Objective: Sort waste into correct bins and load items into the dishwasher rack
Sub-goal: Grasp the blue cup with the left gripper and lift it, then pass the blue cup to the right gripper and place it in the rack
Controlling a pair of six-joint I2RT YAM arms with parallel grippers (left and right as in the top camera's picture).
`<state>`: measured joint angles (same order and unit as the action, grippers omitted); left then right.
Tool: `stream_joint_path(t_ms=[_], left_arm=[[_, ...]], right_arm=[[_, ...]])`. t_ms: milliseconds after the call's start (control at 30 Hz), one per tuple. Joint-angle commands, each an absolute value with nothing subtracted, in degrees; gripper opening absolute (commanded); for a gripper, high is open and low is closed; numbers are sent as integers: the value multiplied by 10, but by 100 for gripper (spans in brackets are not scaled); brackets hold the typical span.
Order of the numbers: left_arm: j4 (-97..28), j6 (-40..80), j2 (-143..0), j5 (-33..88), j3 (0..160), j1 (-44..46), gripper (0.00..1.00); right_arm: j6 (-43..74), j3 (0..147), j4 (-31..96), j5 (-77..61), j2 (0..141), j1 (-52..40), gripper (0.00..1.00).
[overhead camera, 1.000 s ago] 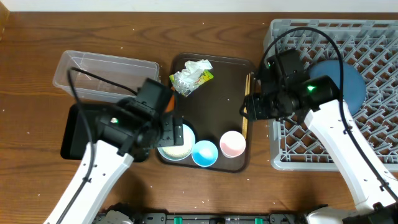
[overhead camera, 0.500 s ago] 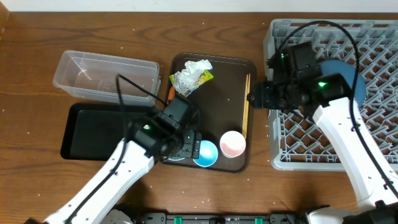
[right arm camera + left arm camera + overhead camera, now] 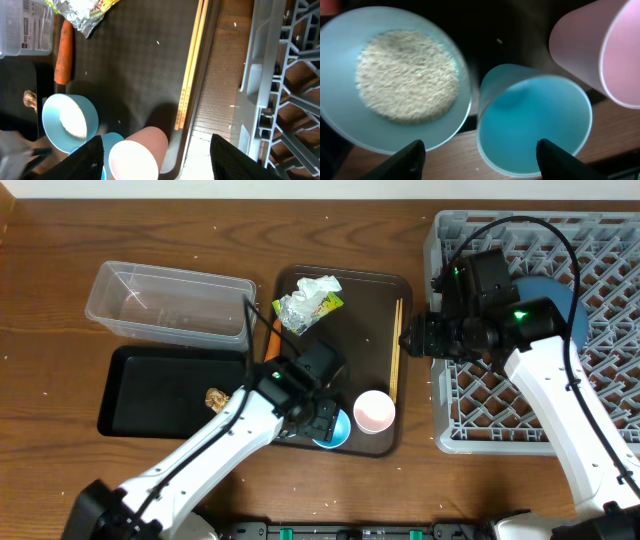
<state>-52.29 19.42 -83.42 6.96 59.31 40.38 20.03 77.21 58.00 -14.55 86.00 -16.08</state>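
Over the last second my left arm has swung off the black tray (image 3: 150, 380) and now sits over the cups at the 6 o'clock end of the brown serving tray (image 3: 360, 330). With the arm out of the way I can see a brown food scrap (image 3: 215, 397) lying in the black tray, so I judge that piece of waste sorted. The left gripper (image 3: 482, 162) has its jaws released and wide, holding nothing, above the glossy blue cup (image 3: 535, 125). I take that cup as the next pick.

The right gripper (image 3: 157, 160) has stayed just past the serving tray's 3 o'clock edge, by the grey grid rack (image 3: 600, 240). Its jaws are also spread and empty. The dark-blue plate (image 3: 572, 315) already lies in the rack.

Still to sort:
- The rice grains (image 3: 407, 75), a matte, granular heap in the smooth round bowl (image 3: 395, 80).
- The tapered orange carrot (image 3: 62, 52).
- The crumpled foil wrapper (image 3: 308, 302) at 12 o'clock.

The clear tub (image 3: 170, 305) at 10 o'clock looks empty.

Still to load:
- The bowl and the blue cup.
- The pink cup (image 3: 600, 50), just beside the blue one.
- The thin wooden chopsticks (image 3: 192, 65), which lie flat along the 3 o'clock rim and will be awkward to pinch.
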Motion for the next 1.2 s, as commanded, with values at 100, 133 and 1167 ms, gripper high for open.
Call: stream_joint_path(t_ms=[100,133,1167], left_arm=[[-512,174,-886,69,591,416,49],[-513,174,-893,69,591,416,45],[-312,150,-760,735,701,69,6]], right_arm=[[208,773,581,-150,861,-158,61],[208,773,581,-150,861,-158,61],[-126,773,468,-834,853,-119,63]])
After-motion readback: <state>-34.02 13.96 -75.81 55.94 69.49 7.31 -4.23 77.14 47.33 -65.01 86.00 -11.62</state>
